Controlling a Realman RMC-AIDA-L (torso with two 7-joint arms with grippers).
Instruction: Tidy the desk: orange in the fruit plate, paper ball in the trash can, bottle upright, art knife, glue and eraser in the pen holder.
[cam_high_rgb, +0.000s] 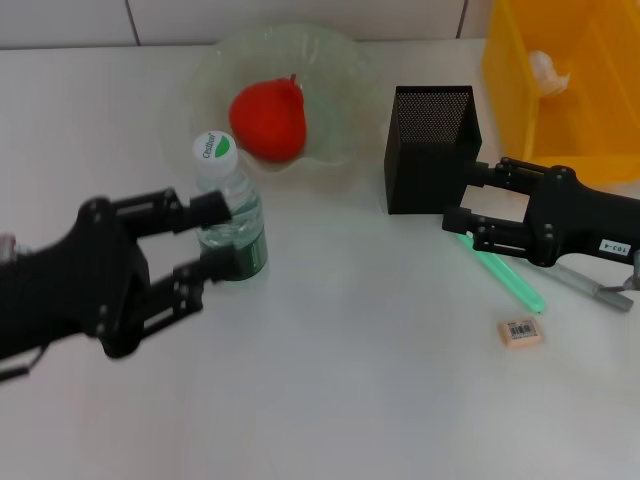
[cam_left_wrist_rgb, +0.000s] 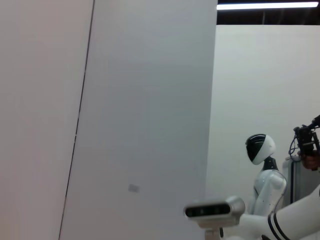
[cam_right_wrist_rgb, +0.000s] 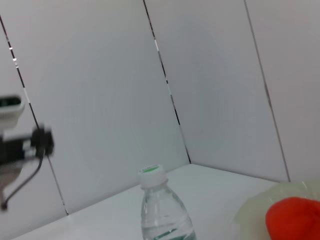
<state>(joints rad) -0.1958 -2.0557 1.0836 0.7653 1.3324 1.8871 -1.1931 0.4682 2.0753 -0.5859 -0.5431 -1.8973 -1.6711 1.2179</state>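
The left tool (cam_high_rgb: 212, 240) is beside the upright clear plastic water bottle with green label (cam_high_rgb: 232, 215), just in front of the wavy-rimmed pale-green glass dish (cam_high_rgb: 340, 70) holding the red-orange round fruit (cam_high_rgb: 268, 120). The right tool (cam_high_rgb: 462, 205), fingers apart, hovers higher than, and some way clear of, the square black mesh cup (cam_high_rgb: 428, 150). The translucent green tube (cam_high_rgb: 510, 280) and small beige block (cam_high_rgb: 520, 332) lie on open white tabletop (cam_high_rgb: 350, 380).
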